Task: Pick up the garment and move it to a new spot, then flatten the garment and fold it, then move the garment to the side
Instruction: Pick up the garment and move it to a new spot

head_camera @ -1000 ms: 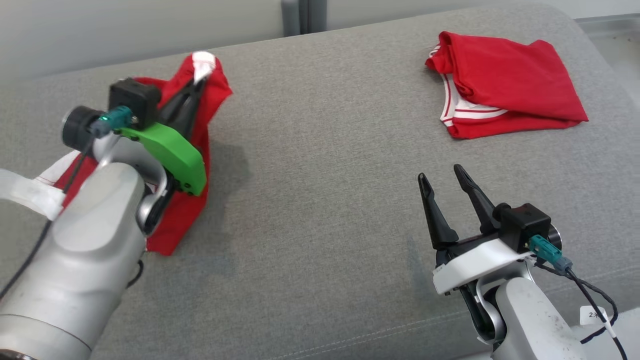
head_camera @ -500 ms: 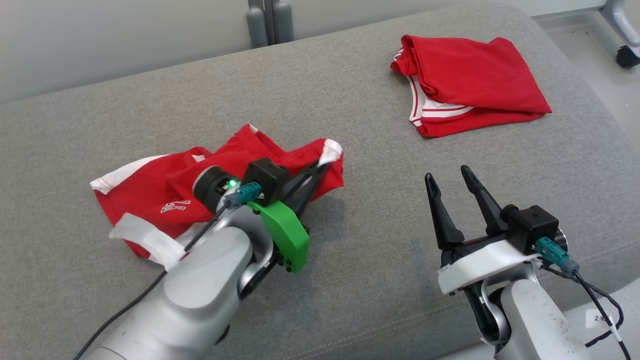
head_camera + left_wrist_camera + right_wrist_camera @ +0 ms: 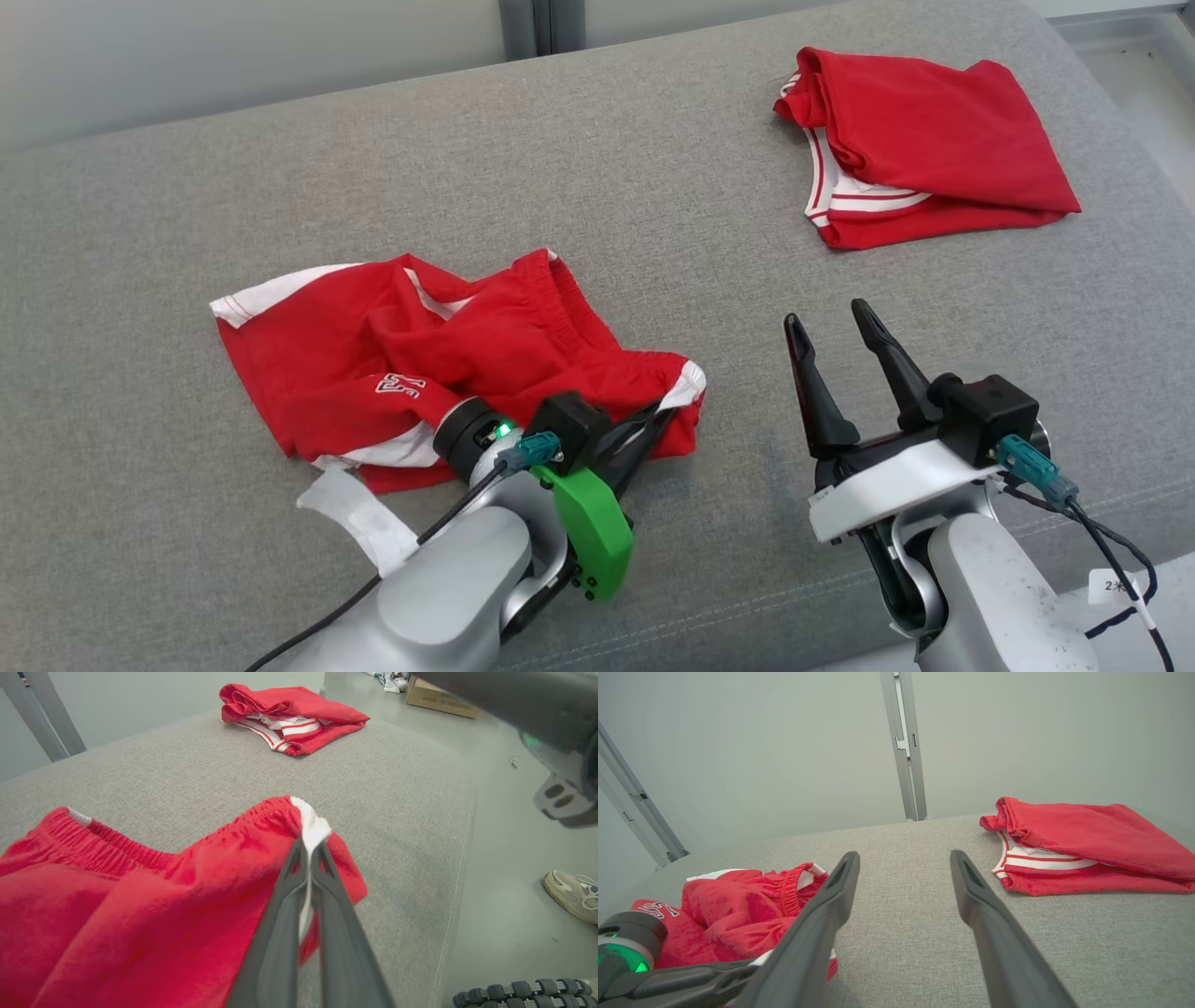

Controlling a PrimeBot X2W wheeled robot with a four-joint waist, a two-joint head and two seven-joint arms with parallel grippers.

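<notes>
the crumpled red shorts with white trim (image 3: pixel 420 355) lie at centre left of the head view on the grey woven fabric-covered surface (image 3: pixel 607 187), their elastic waistband bunched toward the middle. the left claw (image 3: pixel 665 415), with a green plastic housing behind it, is clenched on the white-edged corner at the right end of the shorts. the left wrist view shows both dark fingers (image 3: pixel 280 914) pressed together, the white hem pinched between their tips and red cloth draped to the left. the right claw (image 3: pixel 826 315) sits at lower right, released, its fingers spread wide and grasping nothing, tips above bare surface just right of the shorts. a second red garment with white and red striped edging (image 3: pixel 934 140) lies folded in the upper right, well apart from the shorts. in the upper right of the left wrist view a brown cardboard box (image 3: pixel 441 697) stands on the floor, its contents hidden, and a white sneaker (image 3: pixel 570 893) lies at the right edge. white lettering (image 3: pixel 394 383) printed on the shorts is too creased to read. a small white tag (image 3: pixel 1111 586) on the right arm's cable starts with a "2"; the rest is too small to make out.
</notes>
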